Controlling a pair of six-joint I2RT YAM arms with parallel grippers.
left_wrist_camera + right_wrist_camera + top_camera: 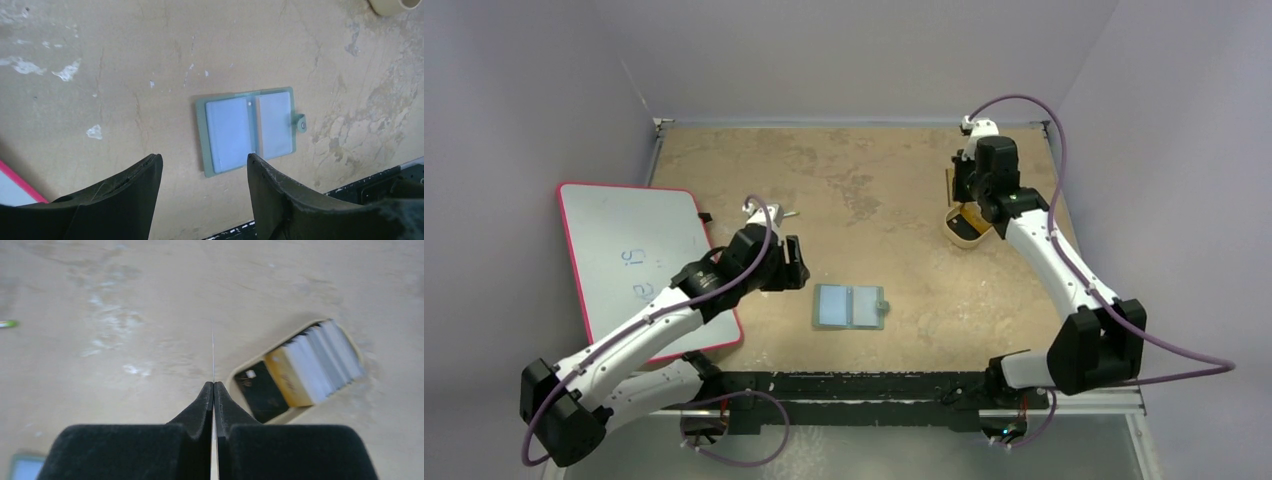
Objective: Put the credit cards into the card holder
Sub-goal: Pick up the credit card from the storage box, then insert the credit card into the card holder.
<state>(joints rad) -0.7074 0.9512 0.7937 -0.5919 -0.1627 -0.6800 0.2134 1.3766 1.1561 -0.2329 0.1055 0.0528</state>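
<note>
So the card holder (849,307) is lying open flat on the desk (844,180), roughly in the middle and toward the near edge. The pale blue pockets face up and the little snap tab sticks out on its right side. As far as I can see it's got nothing touching it.

The left pincer (204,160) hangs just to the left of the holder, above the desk. Its fingers are spread wide with nothing between them. From its wrist cam you look straight past both fingertips at the open holder.

The right pincer (213,385) is way over at the far right of the desk, up above the tan tray (954,237). Its fingers are pressed together on a thin card (212,347), which the wrist cam sees edge-on, so it's basically a hairline poking out past the fingertips. Can't tell its color from that angle.

The rest of the credit cards (310,365) sit in the tray, stacked leaning against each other: a black one, a yellow-orange one, then a bunch of white-grey ones. The tray is well apart from the holder, off to its far right.

There's also a whiteboard (624,250) with a pink rim lying along the left side of the desk, partly under the left arm. It has some blue scribble on it that I can't read.
</note>
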